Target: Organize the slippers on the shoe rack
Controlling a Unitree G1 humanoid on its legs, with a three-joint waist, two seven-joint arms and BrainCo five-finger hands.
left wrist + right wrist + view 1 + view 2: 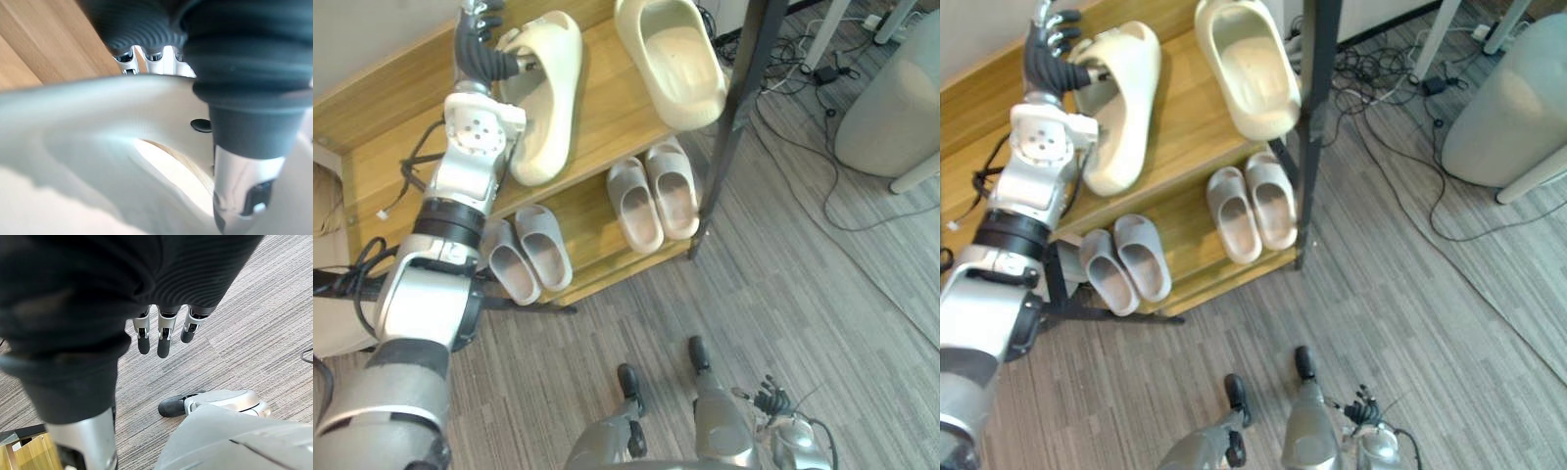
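On the top wooden shelf of the shoe rack (607, 122) lie two large cream slippers. My left hand (481, 51) is at the toe end of the left cream slipper (548, 93). In the left wrist view its thumb (244, 147) lies inside the slipper (98, 161) and its fingers are open on the strap's far side. The other cream slipper (671, 59) lies to its right, by the black post (734, 127). Two pairs of small grey slippers (654, 201) (529, 257) sit on the lower shelf. My right hand (771, 399) hangs low over the floor, its fingers (164, 338) relaxed and empty.
A grey rounded bin (891, 98) stands on the carpet to the right. Loose cables (803, 88) trail across the floor behind the rack, near white table legs (827, 29). Striped grey carpet lies in front of the rack.
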